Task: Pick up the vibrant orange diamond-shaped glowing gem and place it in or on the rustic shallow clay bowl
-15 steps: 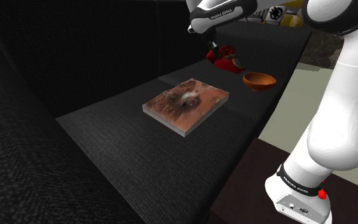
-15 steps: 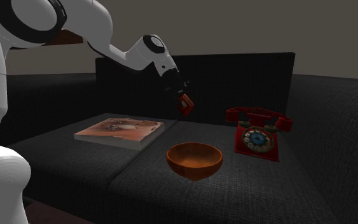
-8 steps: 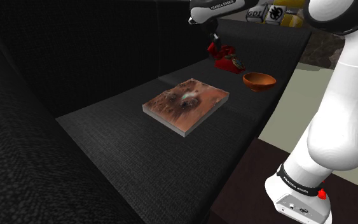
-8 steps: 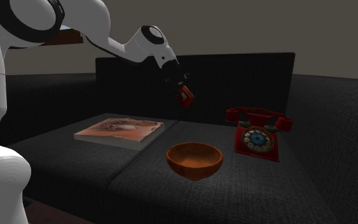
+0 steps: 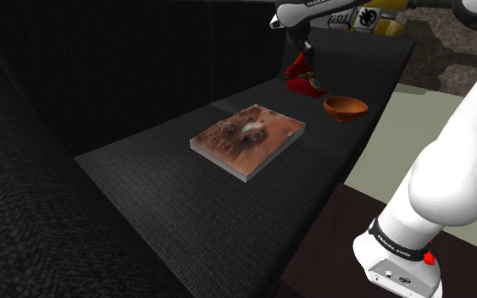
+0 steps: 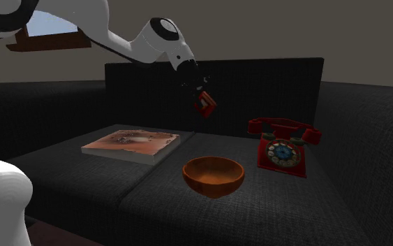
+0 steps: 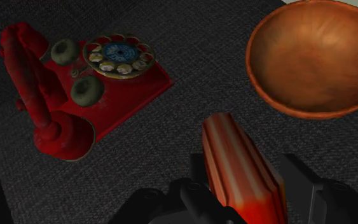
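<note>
Our claw (image 6: 201, 96) clasps the red-orange gem (image 7: 241, 168); released now, we judge it would fall short of the brown bowl (image 7: 311, 57).

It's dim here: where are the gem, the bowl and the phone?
gem (image 7: 238, 167), wrist view, its striped orange-red face.
bowl (image 6: 213, 185), second exterior view, its outer wall.
phone (image 7: 117, 56), wrist view, its dial.

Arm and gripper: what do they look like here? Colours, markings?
The arm is glossy white with rounded links and a dark-ringed joint cap. A black band with white lettering circles its base link, beside a small red part. The gripper is all black, with two blocky fingers.
</note>
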`<control>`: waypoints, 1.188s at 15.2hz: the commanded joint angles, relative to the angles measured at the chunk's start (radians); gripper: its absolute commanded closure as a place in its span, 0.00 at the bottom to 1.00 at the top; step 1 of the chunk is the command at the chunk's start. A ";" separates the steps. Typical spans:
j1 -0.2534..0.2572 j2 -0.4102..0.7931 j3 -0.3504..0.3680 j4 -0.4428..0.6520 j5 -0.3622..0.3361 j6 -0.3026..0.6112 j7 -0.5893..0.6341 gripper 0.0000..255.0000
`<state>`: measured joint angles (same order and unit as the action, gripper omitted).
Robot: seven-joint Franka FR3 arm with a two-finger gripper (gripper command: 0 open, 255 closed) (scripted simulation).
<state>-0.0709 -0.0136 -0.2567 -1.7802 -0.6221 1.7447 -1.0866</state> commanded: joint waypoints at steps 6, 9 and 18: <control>-0.048 -0.213 -0.047 -0.225 -0.071 0.060 -0.048 1.00; -0.074 -0.298 -0.071 -0.303 -0.103 0.078 -0.079 1.00; -0.130 -0.443 -0.130 -0.455 -0.176 0.136 -0.129 1.00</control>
<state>-0.1989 -0.4564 -0.3811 -2.2237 -0.7936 1.8686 -1.2184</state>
